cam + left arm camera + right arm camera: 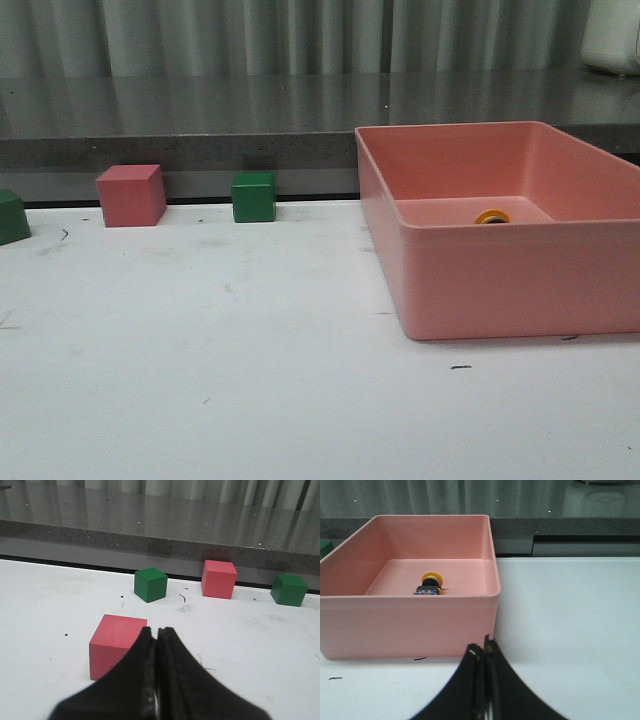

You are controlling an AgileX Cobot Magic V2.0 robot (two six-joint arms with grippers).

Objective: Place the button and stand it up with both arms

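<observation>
Lying on the floor of the pink bin (480,290), the button (430,584) rests on its side, yellow cap toward the bin's far wall, black body and bluish base nearer; from the front only the cap's top (492,216) peeks over the near wall. One button, one bin. The bin sits on the white table (250,380) toward its right edge, reaching back near the far edge.

Cubes: the left wrist view shows four, two red and two green. One red cube (116,645) sits just beyond the left gripper (158,680); a green cube (150,584), a second red cube (218,578) and a second green cube (289,589) line up along the far edge.

Both grippers have their fingers pressed together, holding nothing. The right gripper (484,680) sits over bare table just outside the bin's near wall
</observation>
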